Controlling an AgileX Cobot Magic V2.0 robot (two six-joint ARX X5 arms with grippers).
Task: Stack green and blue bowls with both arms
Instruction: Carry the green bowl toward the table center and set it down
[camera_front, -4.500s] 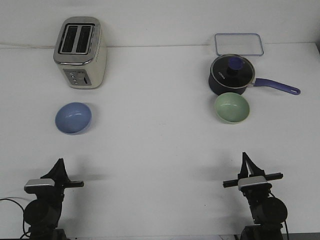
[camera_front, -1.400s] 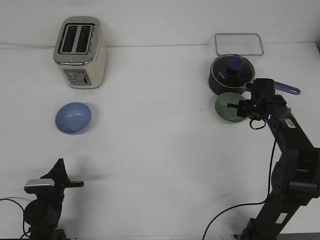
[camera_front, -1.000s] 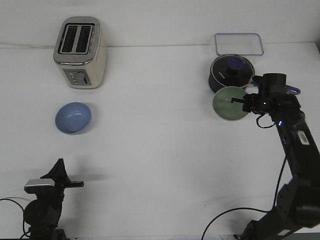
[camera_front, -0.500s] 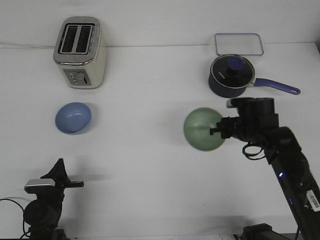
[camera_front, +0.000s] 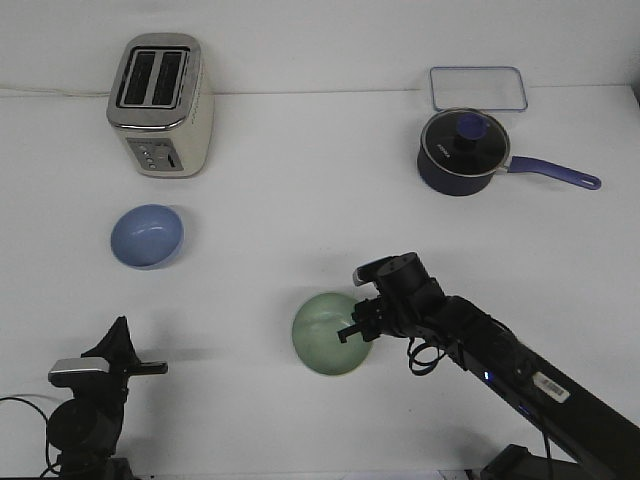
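Note:
The pale green bowl is near the front middle of the table, held at its right rim by my right gripper, which is shut on it. I cannot tell whether the bowl rests on the table or hangs just above it. The light blue bowl sits alone on the left, in front of the toaster. My left gripper is parked at the front left edge, pointing level toward the back, far from both bowls; its jaws look closed together.
A cream toaster stands at the back left. A dark navy saucepan with lid and purple-blue handle is at the back right, with a clear container lid behind it.
My right arm took hold of the green bowl by the saucepan, lifted it and carried it left and toward the front. The left arm and blue bowl have not moved.

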